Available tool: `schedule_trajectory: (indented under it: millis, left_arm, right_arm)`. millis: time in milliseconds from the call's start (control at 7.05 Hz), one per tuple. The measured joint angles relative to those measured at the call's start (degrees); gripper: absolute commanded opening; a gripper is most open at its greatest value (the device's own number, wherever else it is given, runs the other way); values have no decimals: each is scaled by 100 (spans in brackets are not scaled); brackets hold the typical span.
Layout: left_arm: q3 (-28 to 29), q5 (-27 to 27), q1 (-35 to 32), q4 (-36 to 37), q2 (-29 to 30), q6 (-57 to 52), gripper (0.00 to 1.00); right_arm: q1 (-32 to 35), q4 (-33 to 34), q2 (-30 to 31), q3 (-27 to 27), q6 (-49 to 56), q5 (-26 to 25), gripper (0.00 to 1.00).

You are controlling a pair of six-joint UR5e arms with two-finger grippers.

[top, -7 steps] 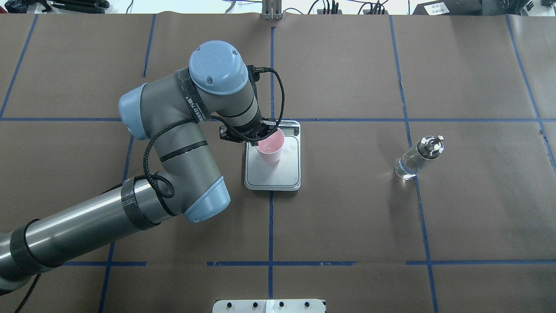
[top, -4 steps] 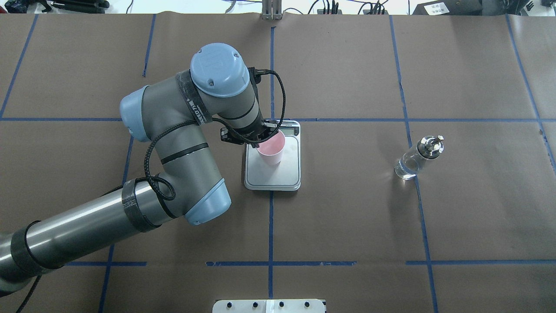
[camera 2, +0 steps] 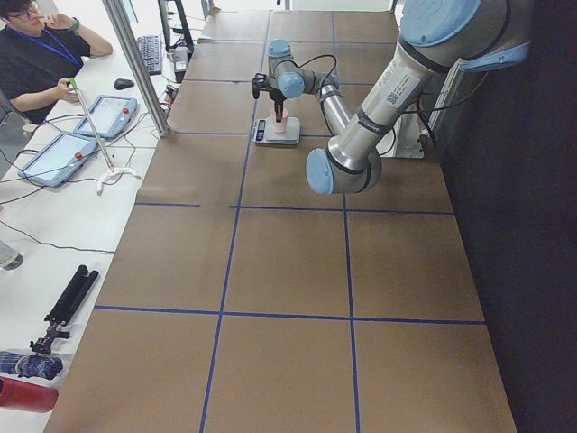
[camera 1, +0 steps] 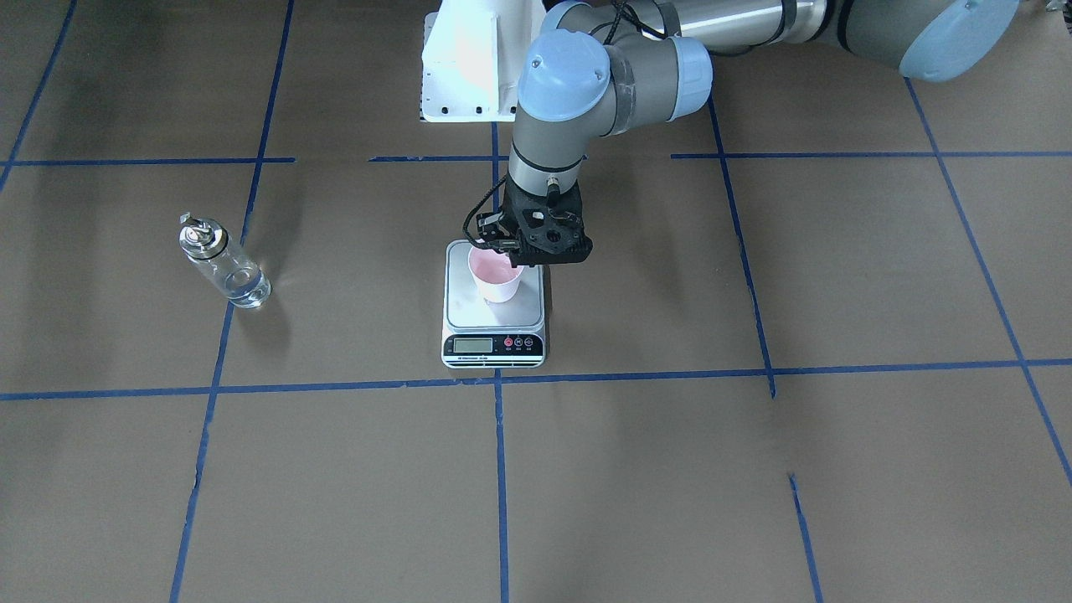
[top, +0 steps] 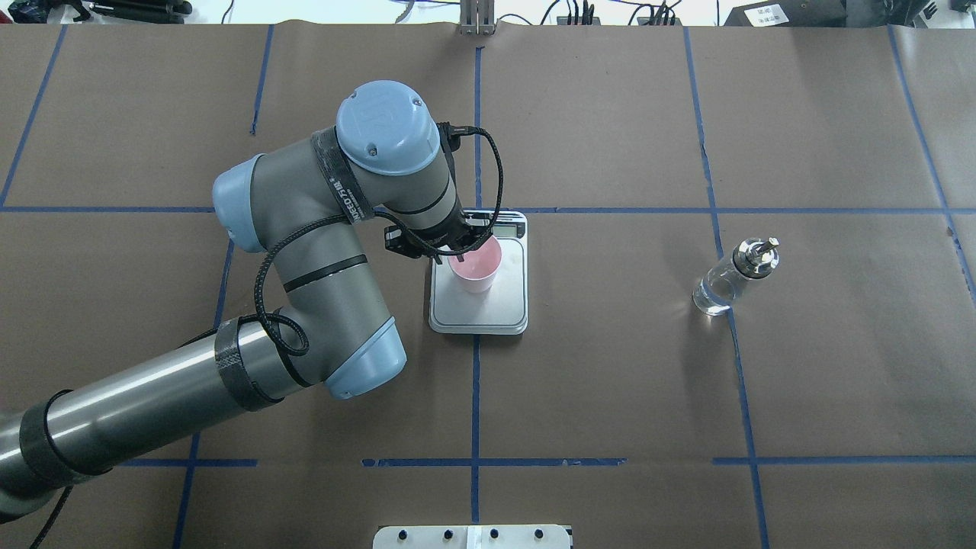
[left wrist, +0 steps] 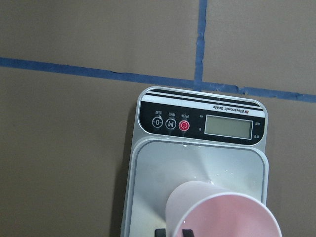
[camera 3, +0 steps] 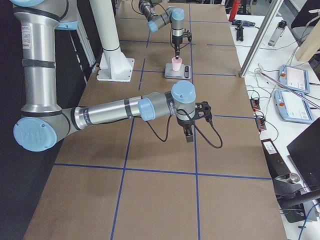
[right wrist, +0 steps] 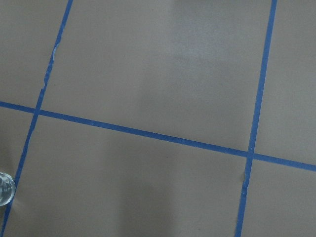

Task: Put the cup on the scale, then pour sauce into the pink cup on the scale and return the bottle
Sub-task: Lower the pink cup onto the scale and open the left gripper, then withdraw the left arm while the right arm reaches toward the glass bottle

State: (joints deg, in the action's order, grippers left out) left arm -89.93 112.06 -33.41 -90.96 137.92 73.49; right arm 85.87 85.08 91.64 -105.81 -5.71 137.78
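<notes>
Cup on scale, my left hand opening at its rim.
Bottle stands well right on the counter; my right hand: empty, cannot tell whether open or closed.

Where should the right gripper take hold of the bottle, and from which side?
Probably the clear glass body of the bottle, below the metal cap, approached level from the robot's own side. It stands upright, apart from the scale. Its round wall suits two fingers, and the spout on top blocks a top-down grasp.
</notes>
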Motion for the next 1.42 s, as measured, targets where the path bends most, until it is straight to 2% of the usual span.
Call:
schedule_trajectory:
  millis: [284,567,851,993,1135,1418]
  left_arm:
    - [-291,4,-33,47,-104,-366,100]
    - [-971,21,-368,238,-584,-1309,100]
    - [-1795,45,-1134,960,-1157,-2814,100]
    - [-2066,83,-1651,1166,-1515,-3758,100]
    - [-2176,152,-2226,1245,-1891,-4801,100]
    - [-1960,358,-3646,1248,-2603,-7105,100]
  right_arm:
    - [0,-8,-23,-34,14,-5,100]
    - [-2,-14,-45,-239,-17,-6,100]
    - [-194,-19,-59,-636,-677,7,100]
    - [-486,-214,-59,-947,-1460,-15,100]
    - [-870,-807,-29,-1143,-2469,-140,100]
    - [-2041,-2254,122,-1451,-4679,-1057,100]
